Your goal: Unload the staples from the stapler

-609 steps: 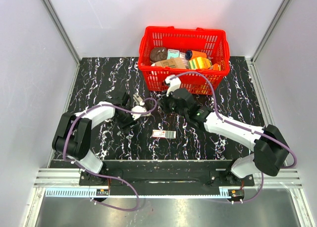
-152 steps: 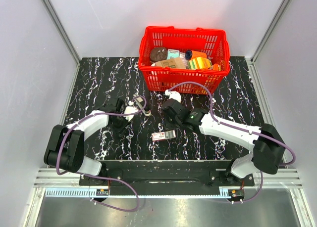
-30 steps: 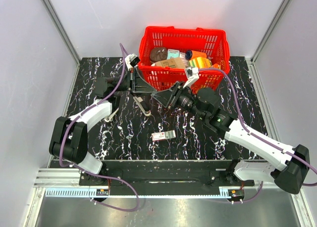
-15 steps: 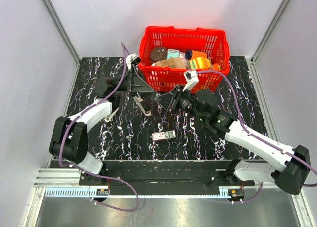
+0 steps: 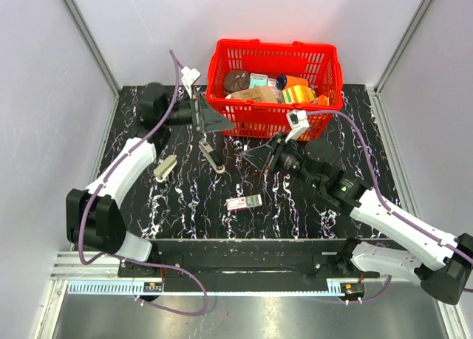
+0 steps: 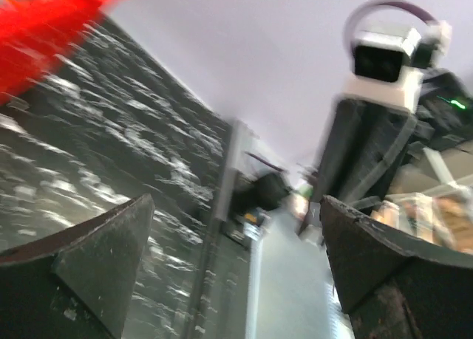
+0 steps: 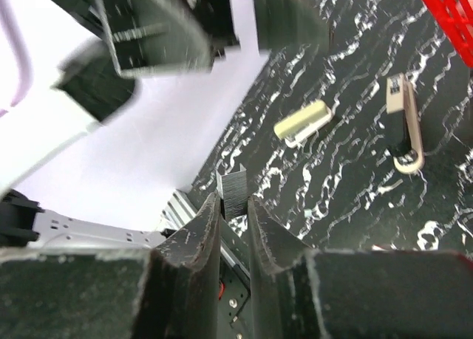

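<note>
The stapler lies open on the black marbled table, left of centre; the right wrist view shows it too. My right gripper hovers just right of it, shut on a short strip of staples that stands up between its fingertips. My left gripper is raised above and behind the stapler, by the basket's front left corner, open and empty. Its wrist view is blurred, with both fingers wide apart.
A red basket full of goods stands at the back centre. A stubby silver-beige metal piece lies left of the stapler, also in the right wrist view. A small flat labelled box lies near the front centre.
The two grippers, close together above the stapler a second ago, have drawn apart. The left one rose back and left; the right one pulled back to the right with the staples.
</note>
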Controlling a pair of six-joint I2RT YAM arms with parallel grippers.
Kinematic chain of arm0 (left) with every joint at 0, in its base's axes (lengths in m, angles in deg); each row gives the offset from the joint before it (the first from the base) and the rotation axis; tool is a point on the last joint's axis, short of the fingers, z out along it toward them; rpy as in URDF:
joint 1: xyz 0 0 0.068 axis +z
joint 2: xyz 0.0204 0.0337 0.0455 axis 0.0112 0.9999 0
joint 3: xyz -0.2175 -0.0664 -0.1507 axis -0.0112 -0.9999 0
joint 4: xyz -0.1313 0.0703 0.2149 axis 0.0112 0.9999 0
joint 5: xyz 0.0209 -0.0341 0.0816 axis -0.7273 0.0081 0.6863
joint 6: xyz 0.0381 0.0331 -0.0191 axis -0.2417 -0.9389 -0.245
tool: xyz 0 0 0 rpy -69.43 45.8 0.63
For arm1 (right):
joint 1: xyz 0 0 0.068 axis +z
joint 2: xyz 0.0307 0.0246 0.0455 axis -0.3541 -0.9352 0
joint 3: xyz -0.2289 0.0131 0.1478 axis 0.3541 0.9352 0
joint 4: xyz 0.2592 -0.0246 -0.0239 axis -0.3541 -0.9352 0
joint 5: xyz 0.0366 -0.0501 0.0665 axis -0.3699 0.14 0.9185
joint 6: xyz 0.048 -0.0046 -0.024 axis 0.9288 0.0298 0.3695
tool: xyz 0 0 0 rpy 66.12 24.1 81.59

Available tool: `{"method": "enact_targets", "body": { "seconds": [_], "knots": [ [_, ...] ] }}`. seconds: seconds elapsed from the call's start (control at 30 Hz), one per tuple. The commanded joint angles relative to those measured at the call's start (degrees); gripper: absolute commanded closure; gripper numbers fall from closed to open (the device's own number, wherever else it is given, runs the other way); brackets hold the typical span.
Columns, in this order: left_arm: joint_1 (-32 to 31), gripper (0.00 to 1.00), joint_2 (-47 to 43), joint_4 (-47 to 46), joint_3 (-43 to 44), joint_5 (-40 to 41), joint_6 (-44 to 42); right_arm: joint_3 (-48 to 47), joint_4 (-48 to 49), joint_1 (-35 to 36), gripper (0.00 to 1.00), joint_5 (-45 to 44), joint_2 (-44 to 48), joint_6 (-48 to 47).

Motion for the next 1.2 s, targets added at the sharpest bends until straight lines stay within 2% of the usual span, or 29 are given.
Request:
{"method": "enact_targets", "body": {
  "seconds": [0.0,0.1,0.2,0.37,0.57,0.83,1.17],
  "knots": [
    [-2.3,0.01,-3.9,45.9,8.8,24.5,-44.8,-1.3,-9.6,-0.4,0.93,-1.7,-1.4,-2.6],
    [-2.3,0.01,-4.1,48.7,7.5,33.5,-49.8,-2.5,-17.1,-0.5,0.94,-2.1,-6.4,-3.9],
    [-2.7,0.01,-5.1,50.6,4.4,39.3,-55.2,-2.5,-23.4,-0.2,1.0,-3.5,-13.3,-4.7],
    [-3.1,0.01,-6.6,53.2,-1.5,43.4,-63.1,-2.6,-27.2,2.6,1.0,-8.6,-22.2,-3.9],
    [-3.6,0.01,-8.8,53.2,-7.1,44.4,-67.6,-5.2,-31.2,5.2,1.0,-16.6,-27.6,-2.8],
    [-5.5,0.01,-9.0,54.0,-8.5,43.1,-68.1,-6.5,-32.3,5.9,1.0,-17.6,-33.5,-2.8],
    [-6.7,0.01,-9.6,54.3,-9.1,42.4,-67.7,-8.1,-32.3,6.0,1.0,-19.4,-36.2,-4.1]
  ]
}}
